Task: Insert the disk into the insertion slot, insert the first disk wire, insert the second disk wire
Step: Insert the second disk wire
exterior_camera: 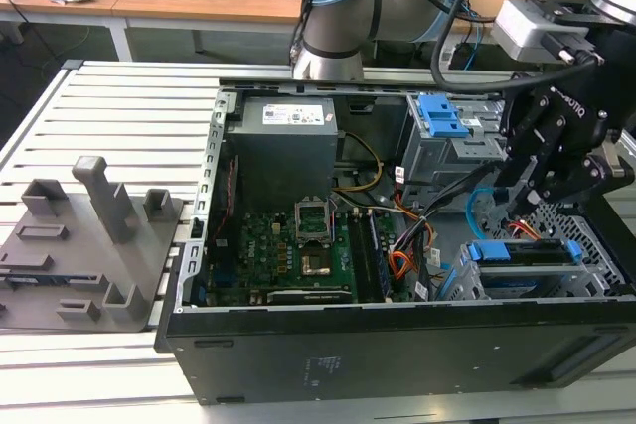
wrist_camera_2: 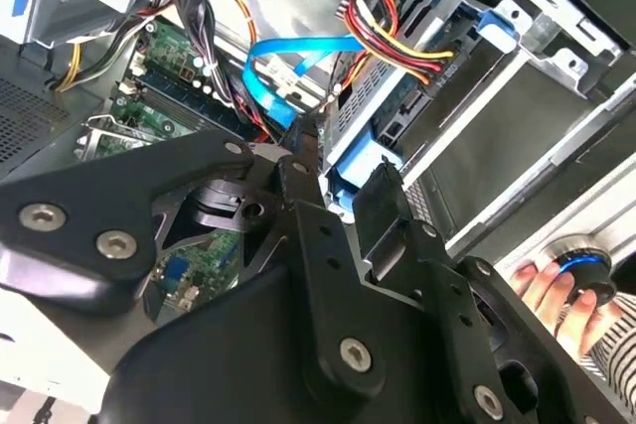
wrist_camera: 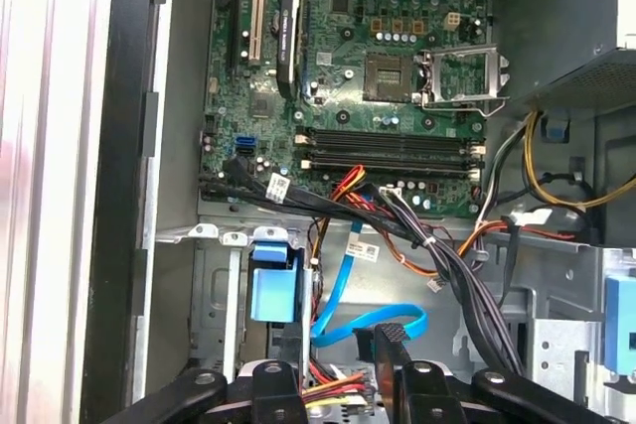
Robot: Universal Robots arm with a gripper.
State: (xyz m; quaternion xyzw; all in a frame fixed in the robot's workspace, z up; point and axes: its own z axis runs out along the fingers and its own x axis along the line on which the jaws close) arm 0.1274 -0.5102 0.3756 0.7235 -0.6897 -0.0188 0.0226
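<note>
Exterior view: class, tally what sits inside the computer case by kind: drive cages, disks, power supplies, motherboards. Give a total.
Drive cages: 2, the slot and the tall cage
Disk: 1
Power supply: 1
Motherboard: 1
Total: 5

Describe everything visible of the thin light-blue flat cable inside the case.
The second disk wire is a thin, flat, light-blue ribbon, apparently flexible plastic. It curves in a loop above the case floor near the insertion slot, beside a red-yellow-black wire bundle. Its far end sits at the gripper, by the disk.
</note>
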